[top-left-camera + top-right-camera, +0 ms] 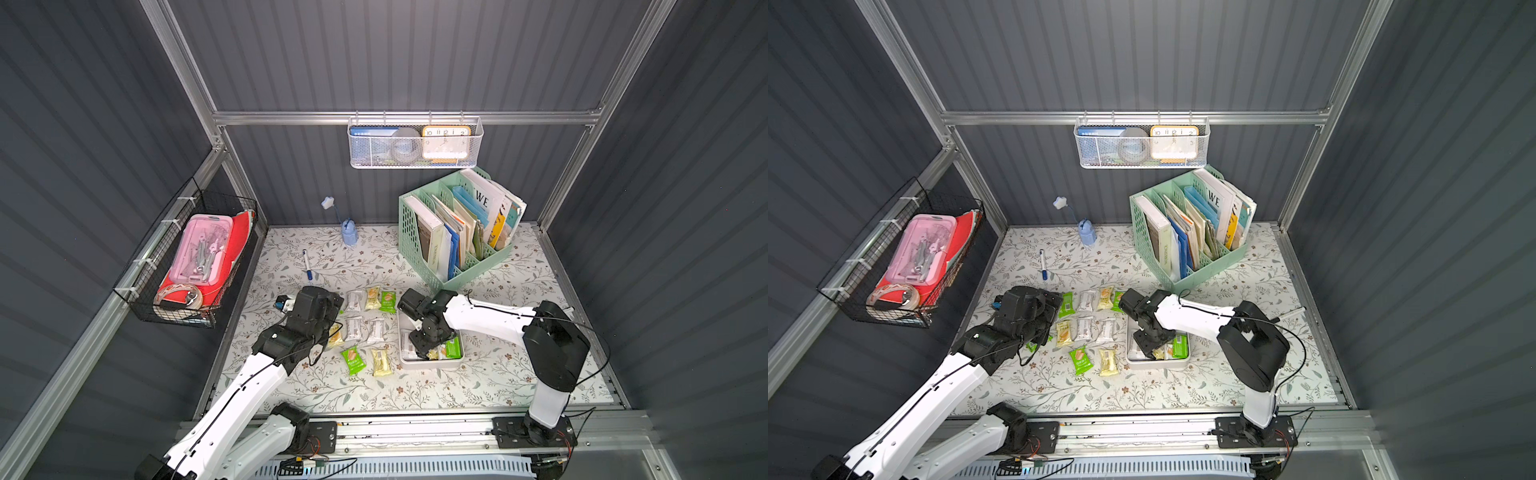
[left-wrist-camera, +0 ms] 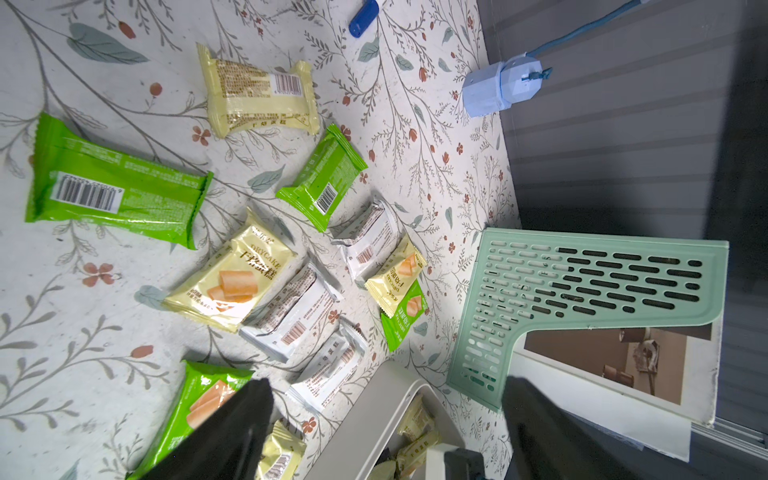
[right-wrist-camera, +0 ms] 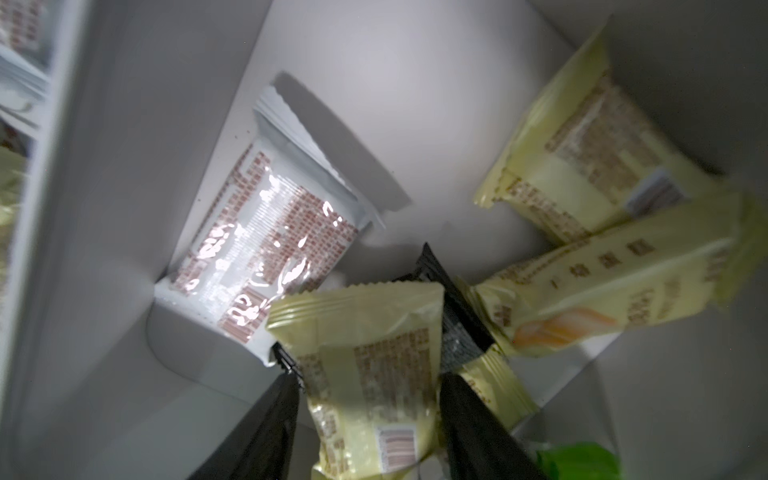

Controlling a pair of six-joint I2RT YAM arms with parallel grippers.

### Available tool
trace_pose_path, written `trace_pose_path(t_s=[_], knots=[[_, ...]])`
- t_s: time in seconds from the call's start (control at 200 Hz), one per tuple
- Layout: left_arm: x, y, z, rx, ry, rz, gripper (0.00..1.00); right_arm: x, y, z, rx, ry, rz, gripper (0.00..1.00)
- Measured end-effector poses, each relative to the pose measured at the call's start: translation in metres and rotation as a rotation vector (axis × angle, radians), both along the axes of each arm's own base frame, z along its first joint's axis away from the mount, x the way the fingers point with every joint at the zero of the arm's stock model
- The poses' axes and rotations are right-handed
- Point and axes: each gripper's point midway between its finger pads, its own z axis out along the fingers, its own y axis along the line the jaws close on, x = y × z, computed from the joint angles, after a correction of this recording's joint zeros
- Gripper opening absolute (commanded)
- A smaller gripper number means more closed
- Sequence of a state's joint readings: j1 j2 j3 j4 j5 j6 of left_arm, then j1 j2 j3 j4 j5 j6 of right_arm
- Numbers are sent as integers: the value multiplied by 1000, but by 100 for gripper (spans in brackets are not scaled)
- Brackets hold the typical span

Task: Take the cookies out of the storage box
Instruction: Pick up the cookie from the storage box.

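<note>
Yellow packet (image 3: pixel 365 353) clamped in right gripper (image 3: pixel 368 376), inside storage box (image 3: pixel 415 83) — next we lift clear, lay beside cookies (image 1: pixel 354 328); left gripper (image 2: pixel 386 381) spread, empty.

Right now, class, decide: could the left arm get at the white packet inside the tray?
Probably not yet. The white packet sits in the tray, but the right tool, seemingly gripping a yellow packet, hangs just beside it and would likely block the left tool.
</note>
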State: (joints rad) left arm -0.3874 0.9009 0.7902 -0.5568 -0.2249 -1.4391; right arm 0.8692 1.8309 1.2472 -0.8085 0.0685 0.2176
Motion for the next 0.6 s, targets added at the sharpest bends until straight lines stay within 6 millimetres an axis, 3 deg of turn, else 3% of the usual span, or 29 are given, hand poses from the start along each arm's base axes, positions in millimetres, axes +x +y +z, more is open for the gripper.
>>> trace_pose_path(t_s=[0.6], knots=[[-13,9,6,-23,-36,37,90,1,-2,-8,-25,3,-8,46]])
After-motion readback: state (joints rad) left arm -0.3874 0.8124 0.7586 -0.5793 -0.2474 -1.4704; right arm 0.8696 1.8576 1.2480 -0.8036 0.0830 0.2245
